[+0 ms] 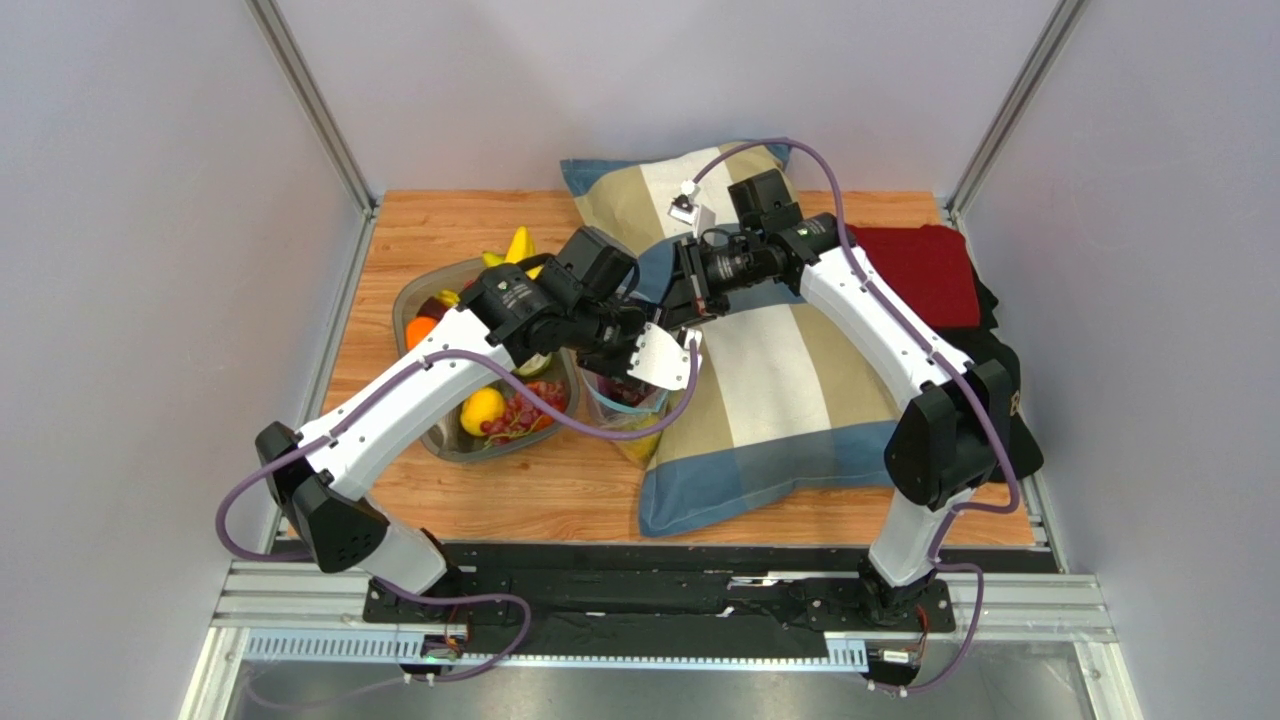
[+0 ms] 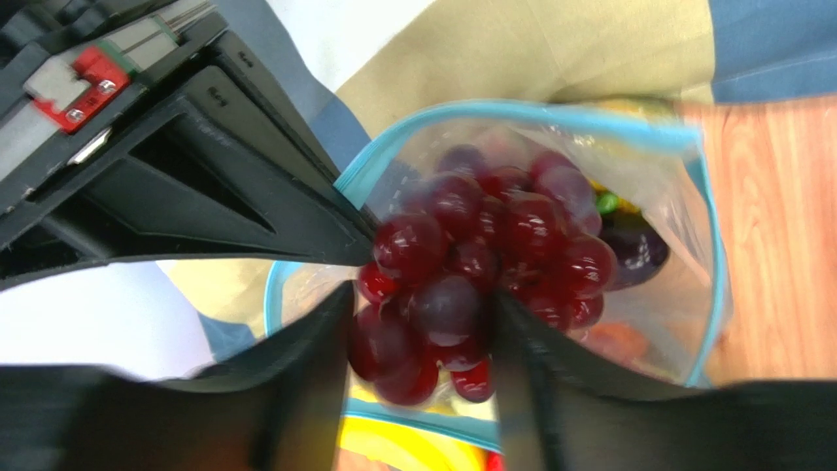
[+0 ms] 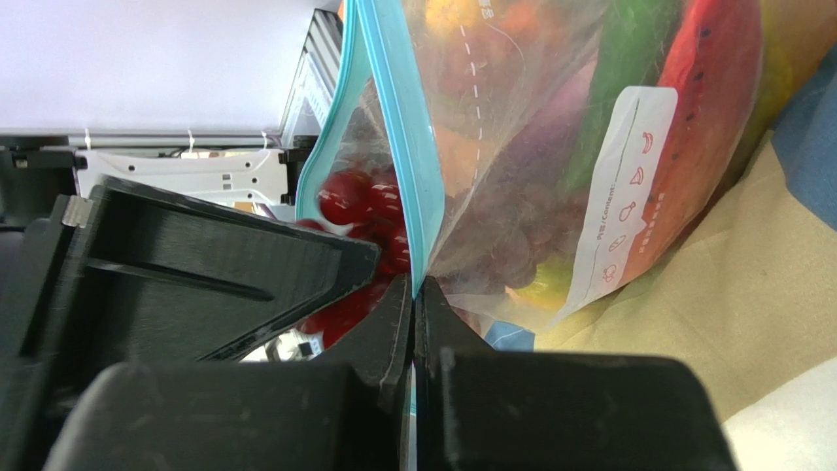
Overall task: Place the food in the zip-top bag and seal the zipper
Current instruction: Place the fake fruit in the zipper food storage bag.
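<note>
BAG HELD OPEN: The right end effector, clenched on the zipper, holds the zip-top bag up with its mouth agape. This lets the left end effector, grasping the grapes, lower them in directly beneath it. The bag leans on the pillow just beyond. Other food inside blurs through the plastic, and from above both arms cover the mouth.

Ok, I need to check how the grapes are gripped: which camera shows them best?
The left wrist view: the grapes fill its centre, clamped in the left hand over the open zip-top bag. The right wrist view shows only a few past the zipper; from the top they are mostly hidden.
</note>
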